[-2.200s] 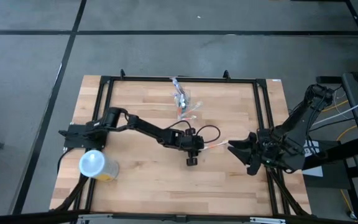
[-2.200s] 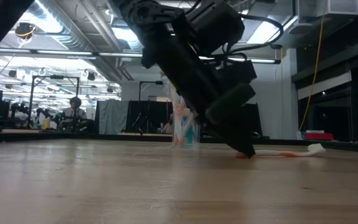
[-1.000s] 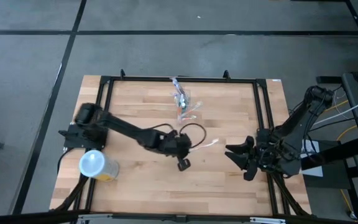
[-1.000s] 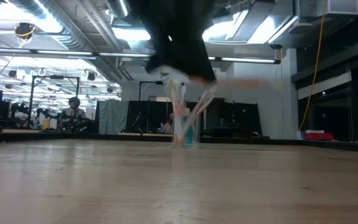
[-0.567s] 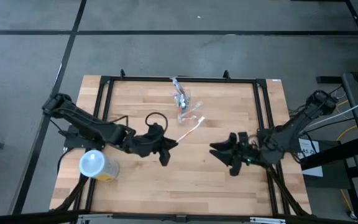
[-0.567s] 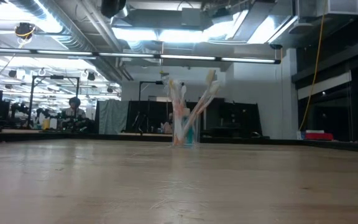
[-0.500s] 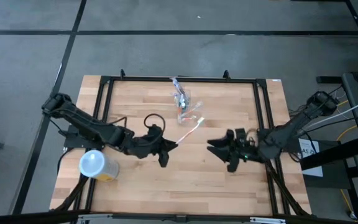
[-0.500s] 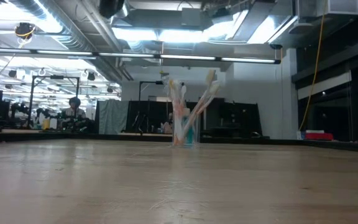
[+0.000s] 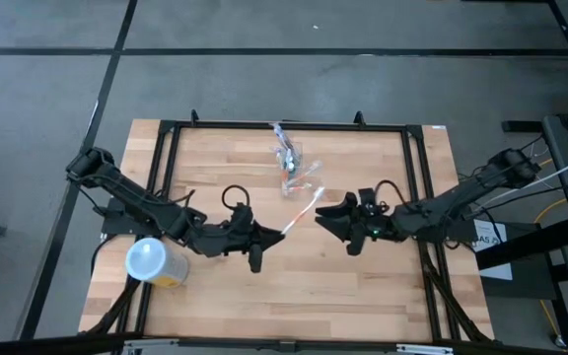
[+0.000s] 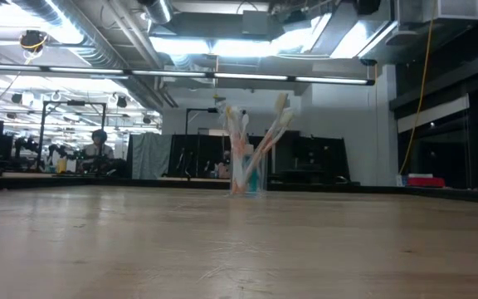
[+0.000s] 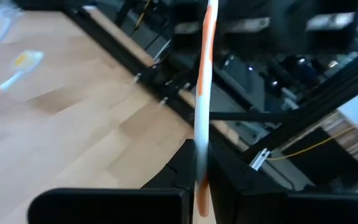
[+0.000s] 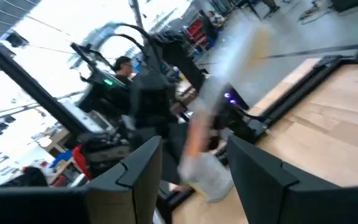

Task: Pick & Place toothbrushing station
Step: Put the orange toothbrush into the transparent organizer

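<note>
Blurred by motion, the right gripper hangs half open mid-table facing a white-and-orange toothbrush pinched by the left gripper; the clear toothbrushing station, bristling with toothbrushes, stands apart near the table's far edge, bare wood around it

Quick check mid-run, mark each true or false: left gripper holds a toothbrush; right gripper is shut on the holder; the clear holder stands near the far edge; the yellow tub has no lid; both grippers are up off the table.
1. The left gripper holds a toothbrush. True.
2. The right gripper is shut on the clear holder. False: it is open, apart from the holder.
3. The clear holder stands near the table's far edge. True.
4. The yellow tub has no lid. False: a pale round lid covers it.
5. Both grippers are off the table. True: neither shows in the low view.
</note>
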Robot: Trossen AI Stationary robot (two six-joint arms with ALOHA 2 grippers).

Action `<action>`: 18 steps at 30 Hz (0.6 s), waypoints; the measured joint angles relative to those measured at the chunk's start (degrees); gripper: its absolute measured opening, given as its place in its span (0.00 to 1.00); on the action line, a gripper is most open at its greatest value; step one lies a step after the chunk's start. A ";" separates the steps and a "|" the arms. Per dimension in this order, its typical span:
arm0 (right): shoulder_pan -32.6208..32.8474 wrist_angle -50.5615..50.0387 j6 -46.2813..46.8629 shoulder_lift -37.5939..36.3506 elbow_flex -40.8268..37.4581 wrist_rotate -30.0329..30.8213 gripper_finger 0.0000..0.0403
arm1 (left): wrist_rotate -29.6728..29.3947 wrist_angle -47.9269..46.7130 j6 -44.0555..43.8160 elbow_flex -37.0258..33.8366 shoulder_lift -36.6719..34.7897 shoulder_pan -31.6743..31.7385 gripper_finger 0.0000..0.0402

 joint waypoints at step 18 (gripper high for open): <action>-4.10 8.35 -3.09 3.85 0.00 -2.86 0.40 | 1.96 0.92 1.33 0.02 -0.04 -1.35 0.04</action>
